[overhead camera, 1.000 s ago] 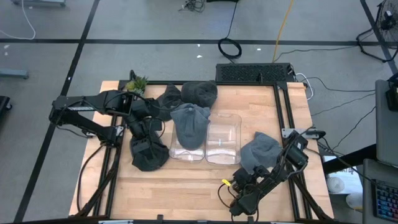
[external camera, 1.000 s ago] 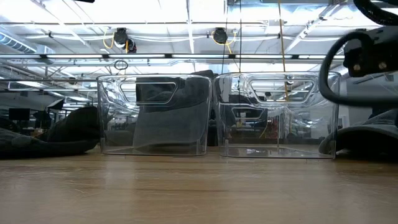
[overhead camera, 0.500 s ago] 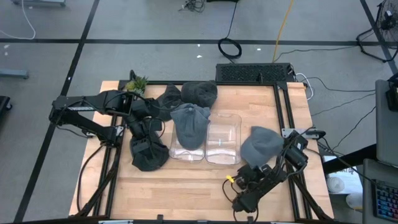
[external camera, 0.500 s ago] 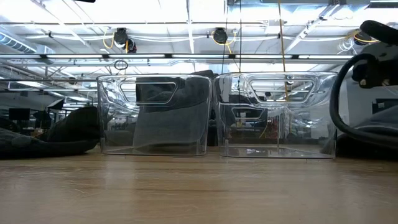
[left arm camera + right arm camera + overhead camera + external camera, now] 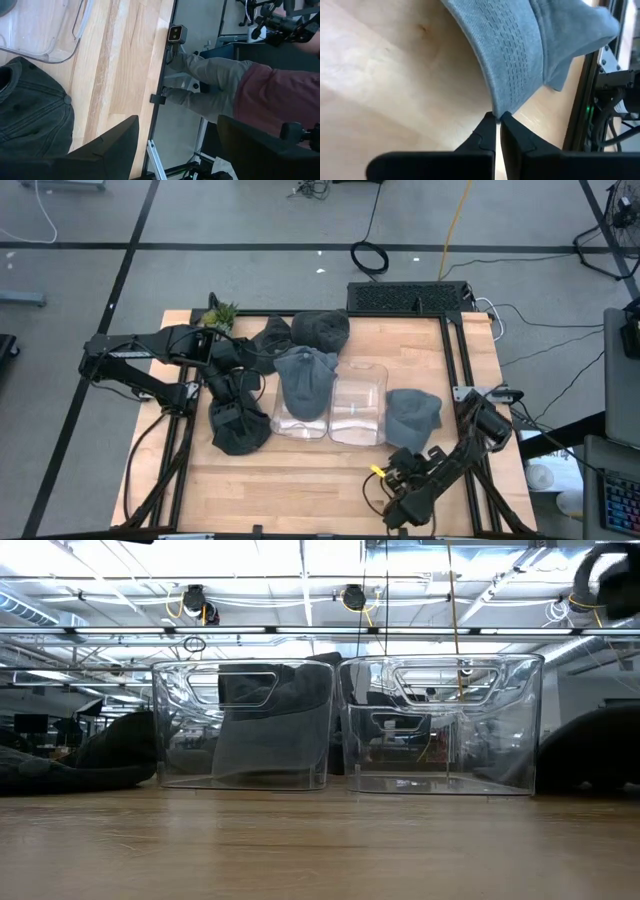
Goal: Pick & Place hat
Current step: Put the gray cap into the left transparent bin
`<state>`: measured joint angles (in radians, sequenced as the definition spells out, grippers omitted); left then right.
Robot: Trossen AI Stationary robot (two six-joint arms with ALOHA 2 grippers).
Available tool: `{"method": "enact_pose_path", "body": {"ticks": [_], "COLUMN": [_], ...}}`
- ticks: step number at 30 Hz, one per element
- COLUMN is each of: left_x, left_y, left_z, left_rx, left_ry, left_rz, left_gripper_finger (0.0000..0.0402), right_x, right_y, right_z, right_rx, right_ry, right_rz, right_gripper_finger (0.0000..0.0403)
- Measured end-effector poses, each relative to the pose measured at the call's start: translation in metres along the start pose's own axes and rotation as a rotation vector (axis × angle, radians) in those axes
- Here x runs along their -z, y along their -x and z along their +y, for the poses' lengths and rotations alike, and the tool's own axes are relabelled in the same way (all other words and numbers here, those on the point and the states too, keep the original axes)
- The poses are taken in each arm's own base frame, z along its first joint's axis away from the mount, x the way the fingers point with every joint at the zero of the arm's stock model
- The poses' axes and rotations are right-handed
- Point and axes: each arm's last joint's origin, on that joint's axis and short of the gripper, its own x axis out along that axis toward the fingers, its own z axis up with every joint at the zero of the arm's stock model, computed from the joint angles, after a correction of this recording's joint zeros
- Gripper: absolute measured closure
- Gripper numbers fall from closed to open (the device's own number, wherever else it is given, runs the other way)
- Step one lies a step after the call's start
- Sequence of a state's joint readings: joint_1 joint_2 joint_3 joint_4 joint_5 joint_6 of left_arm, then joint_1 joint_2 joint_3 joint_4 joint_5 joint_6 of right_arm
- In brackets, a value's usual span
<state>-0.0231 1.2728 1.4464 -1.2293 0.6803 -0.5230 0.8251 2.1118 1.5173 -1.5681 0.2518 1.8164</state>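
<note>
A light grey hat lies right of the two clear bins, with my right gripper shut on its near edge. Its stitched brim is in the upper middle of the right wrist view. Another grey hat hangs over the left bin; the right bin holds nothing. A dark hat lies on the table's left, and my left gripper stands open above it, touching nothing. My right gripper pinches the edge of the grey hat's brim between its two fingertips. The fingers slant down at it from the table's near side. The brim is raised off the wood; the crown seems to rest on the table.
Two more dark hats and a small green plant sit at the far left. A person sits past the table's edge in the left wrist view. Bare wood lies in front of the bins.
My right gripper has shut on the grey hat's brim and risen, going a little toward the table's right edge. The hat's near edge has come up with it, and the hat has drawn in closer to the right bin.
</note>
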Motion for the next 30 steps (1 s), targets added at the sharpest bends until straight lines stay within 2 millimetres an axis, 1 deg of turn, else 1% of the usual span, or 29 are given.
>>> {"method": "enact_pose_path", "body": {"ticks": [4, 10, 13, 17, 20, 23, 26, 30], "left_x": [0.000, 0.000, 0.000, 0.000, 0.000, 0.000, 0.000, 0.000], "left_y": [0.000, 0.000, 0.000, 0.000, 0.000, 0.000, 0.000, 0.001], "left_z": [0.000, -0.001, -0.001, -0.001, -0.001, -0.001, -0.001, 0.000], "left_rx": [0.000, 0.016, 0.041, 0.044, 0.044, 0.043, 0.043, 0.048], "left_ry": [-0.017, -0.025, -0.026, -0.025, -0.025, -0.023, -0.016, 0.019], "left_rz": [0.000, 0.008, 0.020, 0.022, 0.022, 0.022, 0.020, 0.020], "left_gripper_finger": [0.0133, 0.0135, 0.0131, 0.0131, 0.0131, 0.0130, 0.0131, 0.0130], "right_x": [-0.001, -0.006, -0.016, -0.029, -0.041, -0.050, -0.059, -0.073], "right_y": [0.016, 0.038, 0.052, 0.067, 0.074, 0.078, 0.079, 0.082], "right_z": [-0.017, -0.048, -0.072, -0.110, -0.139, -0.162, -0.175, -0.181], "right_rx": [-0.068, -0.183, -0.269, -0.397, -0.486, -0.555, -0.626, -0.760], "right_ry": [0.010, 0.107, 0.118, 0.093, 0.073, 0.059, 0.063, 0.127], "right_rz": [0.028, 0.084, 0.130, 0.191, 0.261, 0.318, 0.333, 0.363], "right_gripper_finger": [0.0402, 0.0403, 0.0403, 0.0403, 0.0403, 0.0402, 0.0402, 0.0402]}}
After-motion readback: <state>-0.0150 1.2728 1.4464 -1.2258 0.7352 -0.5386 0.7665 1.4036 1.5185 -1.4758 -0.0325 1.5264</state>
